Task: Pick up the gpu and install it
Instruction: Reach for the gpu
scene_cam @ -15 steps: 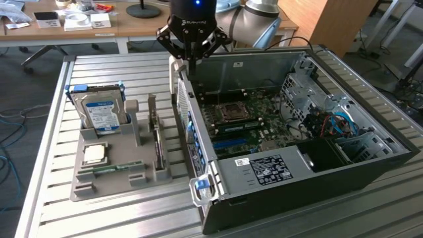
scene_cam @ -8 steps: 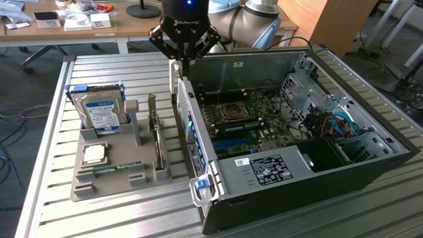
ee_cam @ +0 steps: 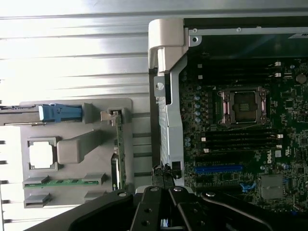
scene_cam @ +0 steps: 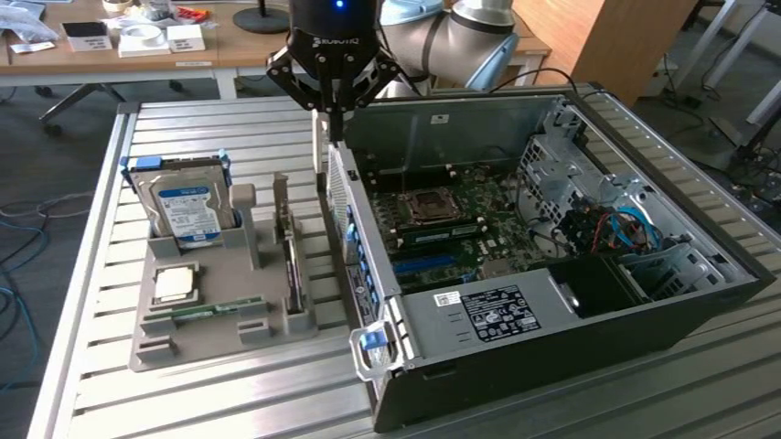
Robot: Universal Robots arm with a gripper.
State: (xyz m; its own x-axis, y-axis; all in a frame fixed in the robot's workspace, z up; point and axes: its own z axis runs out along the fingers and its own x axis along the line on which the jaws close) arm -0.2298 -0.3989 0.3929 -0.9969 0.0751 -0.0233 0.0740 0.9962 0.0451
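1. Grey slatted metal forms the table in the exterior view. On it sit a grey tray and, to the exterior view's right of it, an open black case.
2. The gpu stands on its long edge in the tray's slot, on the side nearest the case. It is just beside the case's rear wall, and nothing grips it.
3. Also in the tray are a hard drive standing upright, a square chip lying flat and a green memory stick.
4. The gripper hangs over the far corner of the case wall, above and beyond the gpu. Its fingers are pressed together on nothing.
5. Inside the case the motherboard lies exposed.
6. In the wrist view the gpu shows edge-on as a thin green strip, with its pale bracket at one end. It is seated in the tray.
7. The gripper has its black fingers closed and empty over the case's rear wall, near the gpu but apart from it.
8. On the board, the socket and a blue slot are in plain sight.
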